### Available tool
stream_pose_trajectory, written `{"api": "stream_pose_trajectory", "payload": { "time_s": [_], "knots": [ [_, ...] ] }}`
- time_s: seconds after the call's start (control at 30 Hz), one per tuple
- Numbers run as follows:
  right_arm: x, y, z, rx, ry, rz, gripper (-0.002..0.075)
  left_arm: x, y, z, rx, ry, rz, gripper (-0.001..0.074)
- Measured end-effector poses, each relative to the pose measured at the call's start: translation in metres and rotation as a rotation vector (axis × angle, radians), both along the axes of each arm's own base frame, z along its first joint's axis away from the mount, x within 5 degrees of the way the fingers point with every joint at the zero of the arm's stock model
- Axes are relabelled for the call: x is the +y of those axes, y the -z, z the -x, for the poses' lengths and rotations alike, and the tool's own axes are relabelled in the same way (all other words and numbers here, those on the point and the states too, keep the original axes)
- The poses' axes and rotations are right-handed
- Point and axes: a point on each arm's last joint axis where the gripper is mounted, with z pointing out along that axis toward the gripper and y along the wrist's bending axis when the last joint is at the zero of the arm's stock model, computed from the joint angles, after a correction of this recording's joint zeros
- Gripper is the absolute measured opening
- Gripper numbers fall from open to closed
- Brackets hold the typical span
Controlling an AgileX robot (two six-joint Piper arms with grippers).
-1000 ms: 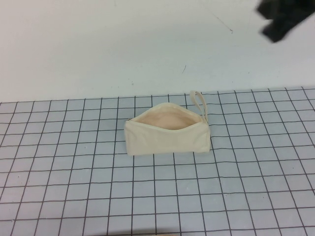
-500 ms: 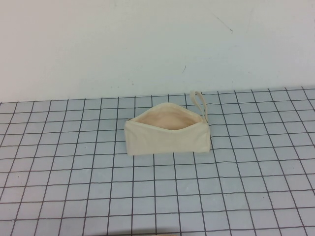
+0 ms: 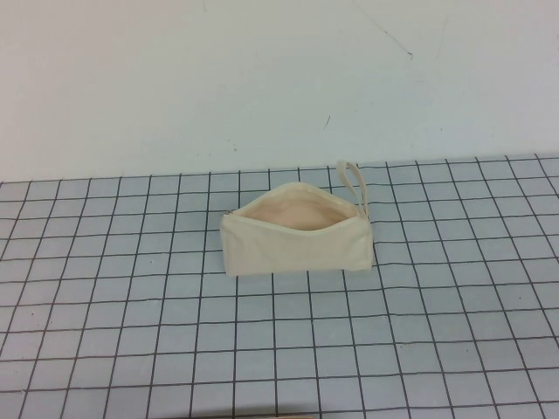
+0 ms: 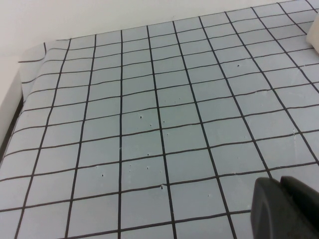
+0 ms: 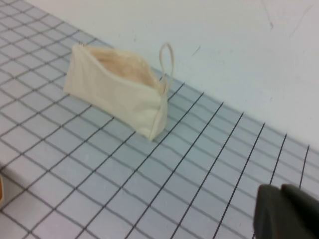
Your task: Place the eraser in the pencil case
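Note:
The pencil case (image 3: 297,237) is a cream canvas pouch lying in the middle of the grey grid mat. Its zip mouth is open upward and shows the peach lining, and its loop strap (image 3: 352,181) is at the far right end. It also shows in the right wrist view (image 5: 117,87), and one corner of it shows in the left wrist view (image 4: 314,33). The eraser is not in view. Neither arm shows in the high view. My left gripper (image 4: 280,182) is shut and empty over bare mat. My right gripper (image 5: 280,188) is shut and empty, well away from the pouch.
The grid mat (image 3: 131,332) covers the near half of the table, with plain white surface (image 3: 218,87) behind it. The mat's left edge curls up (image 4: 35,55). A thin tan sliver (image 3: 262,415) shows at the near edge; I cannot tell what it is.
One second ago the dark right arm showed in the high view's top right corner. It has moved out of that view. The pouch has not moved.

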Motion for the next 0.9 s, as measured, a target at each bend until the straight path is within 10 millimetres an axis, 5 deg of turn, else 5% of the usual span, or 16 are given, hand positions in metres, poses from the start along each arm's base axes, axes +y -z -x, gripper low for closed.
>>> {"api": "stream_pose_trajectory", "payload": {
  "time_s": [0.37,0.53,0.9],
  "knots": [
    [-0.002,0.07,0.004,0.143,-0.004,0.092,0.0,0.0,0.0,0.0,0.0,0.0,0.0,-0.0001],
    [-0.014,0.088,0.005,0.063,0.036,0.257,0.0,0.0,0.0,0.0,0.0,0.0,0.0,-0.0002],
    [-0.044,0.125,0.021,-0.144,0.523,-0.047,0.0,0.0,0.0,0.0,0.0,0.0,0.0,-0.0001]
  ]
}}
